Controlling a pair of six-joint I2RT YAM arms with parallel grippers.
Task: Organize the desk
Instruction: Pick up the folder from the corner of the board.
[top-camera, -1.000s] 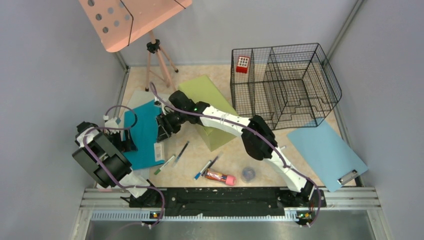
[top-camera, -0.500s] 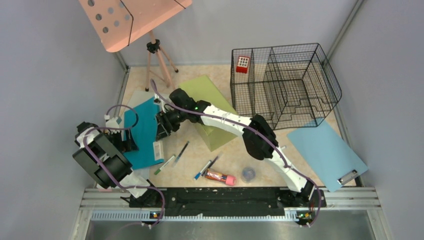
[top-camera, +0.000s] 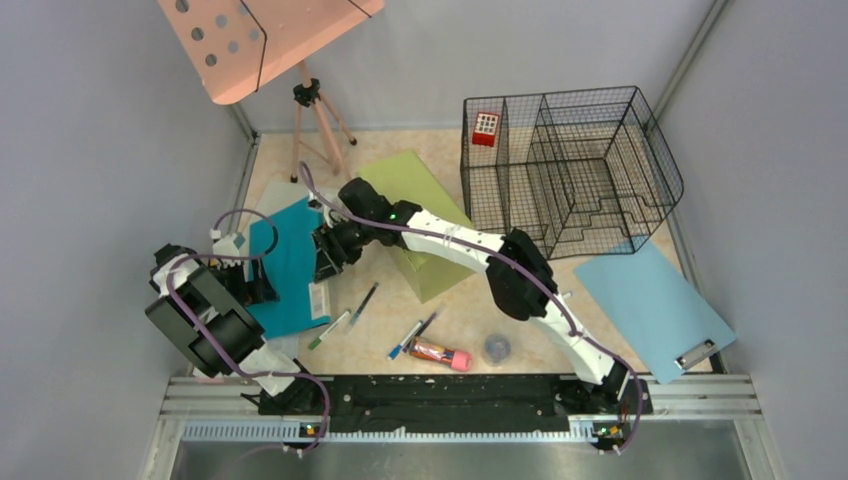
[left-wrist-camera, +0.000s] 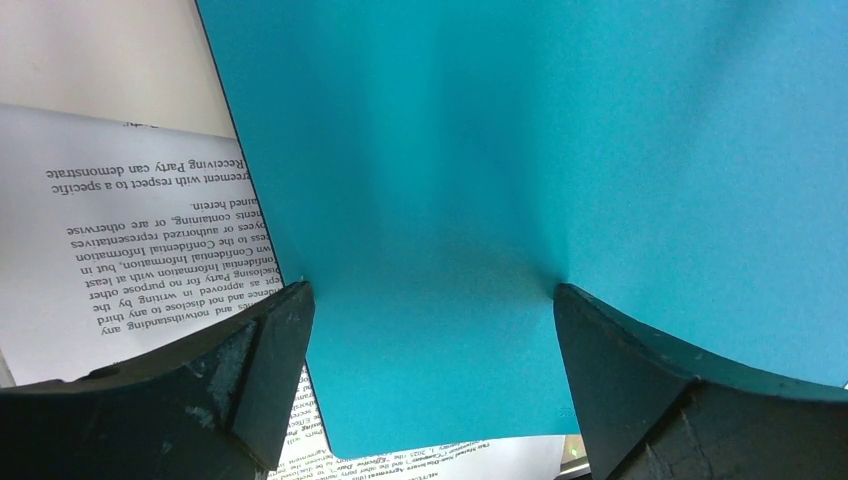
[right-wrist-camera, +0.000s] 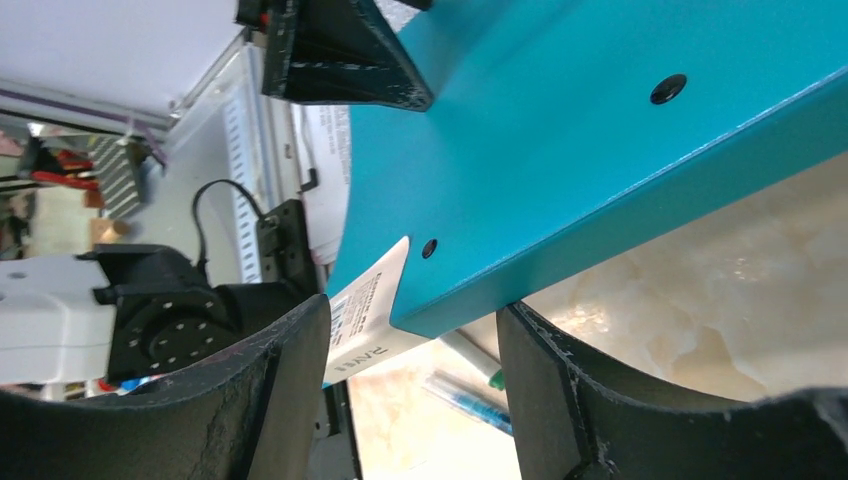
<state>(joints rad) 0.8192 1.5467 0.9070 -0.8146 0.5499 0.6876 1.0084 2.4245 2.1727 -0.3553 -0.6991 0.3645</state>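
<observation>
The desk (top-camera: 460, 310), a beige marble-patterned tabletop, fills the floor between the grey walls, beyond the black rail. A flat teal rectangular binder sits at its left side, over a white printed paper sheet (left-wrist-camera: 150, 240). The left gripper (left-wrist-camera: 430, 300) is at the binder's near-left edge, fingers spread wide with the teal face between them, while the right gripper (right-wrist-camera: 415, 310) stands at the binder's right edge, its fingers partly apart either side of a corner, with a gap showing at one finger.
</observation>
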